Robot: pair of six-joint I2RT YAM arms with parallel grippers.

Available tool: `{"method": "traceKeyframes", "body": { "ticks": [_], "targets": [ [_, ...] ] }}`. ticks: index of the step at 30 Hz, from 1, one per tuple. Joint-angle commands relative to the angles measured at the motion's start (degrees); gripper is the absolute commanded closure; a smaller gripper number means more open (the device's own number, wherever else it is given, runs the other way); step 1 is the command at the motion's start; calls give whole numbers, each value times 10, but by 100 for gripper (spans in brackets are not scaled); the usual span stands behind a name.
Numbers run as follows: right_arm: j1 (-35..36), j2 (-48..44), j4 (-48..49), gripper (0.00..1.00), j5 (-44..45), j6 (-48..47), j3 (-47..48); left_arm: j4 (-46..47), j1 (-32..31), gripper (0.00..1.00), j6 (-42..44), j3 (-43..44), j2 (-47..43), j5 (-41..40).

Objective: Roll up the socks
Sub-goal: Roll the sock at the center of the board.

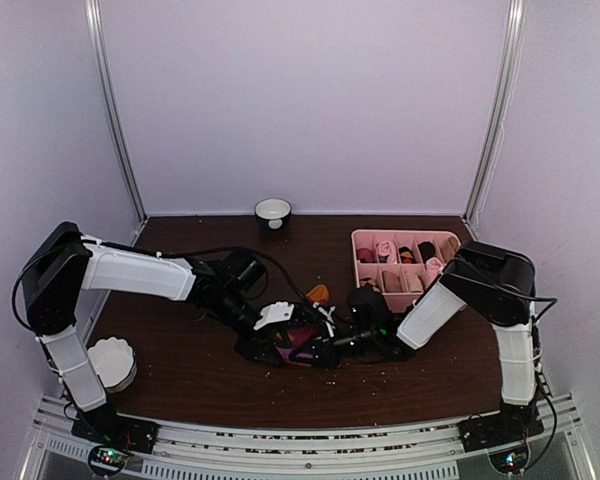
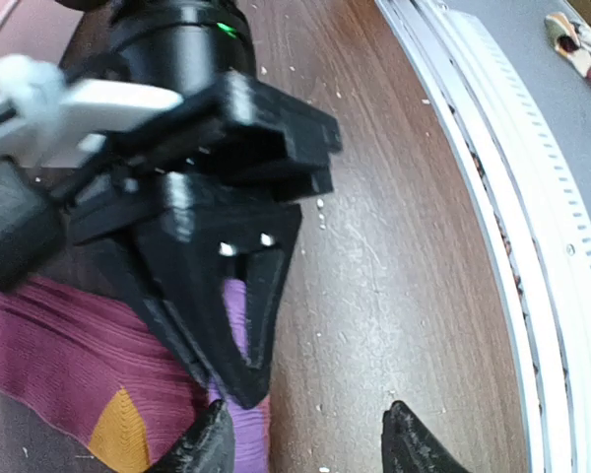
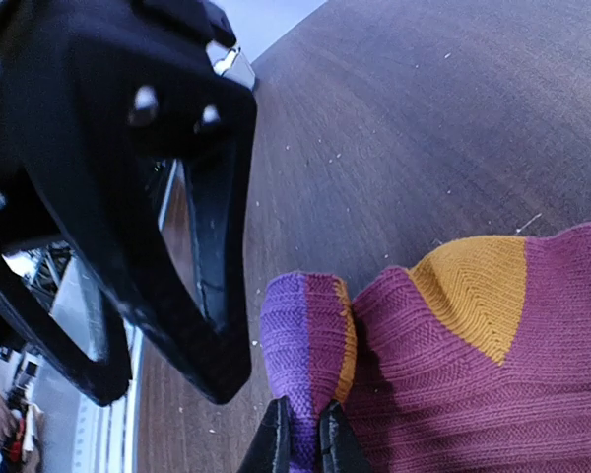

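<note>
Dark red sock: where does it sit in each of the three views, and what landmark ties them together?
Top external: dark red sock at table centre, mostly hidden.
Left wrist: lower left, behind the right claw.
Right wrist: lower right, filling that corner.
Shared landmark: its purple cuff, pinched by the right claw in both wrist views.

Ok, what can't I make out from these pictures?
Dark red sock: full shape; left hand and right hand cover it from above, both wrist views cut it off.
Tan sock: in neither wrist view; rolled up in the pink tray's back right corner, top view.
Other pink tray contents: too small in the top view.
</note>
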Motion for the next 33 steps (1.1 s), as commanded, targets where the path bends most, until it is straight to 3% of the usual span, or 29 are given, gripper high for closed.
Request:
{"method": "traceKeyframes", "body": {
  "ticks": [1, 8, 19, 27, 29, 33],
  "targets": [
    [-24, 100, -120, 100, 28, 92, -49, -10, 3, 49, 44, 8, 23, -26],
    [-25, 108, -124, 100, 16, 87, -57, 35, 3, 53, 34, 7, 47, -87],
    [-25, 88, -306, 100, 67, -40, -19, -10, 4, 51, 33, 14, 26, -54],
    [-23, 81, -294, 100, 76, -30, -25, 12, 4, 61, 10, 19, 67, -67],
    [-23, 80, -293, 100, 75, -31, -25, 39, 4, 59, -7, 17, 66, -96],
    [-23, 82, -293, 100, 71, -31, -25, 31, 3, 58, -7, 33, 60, -78]
  ]
}}
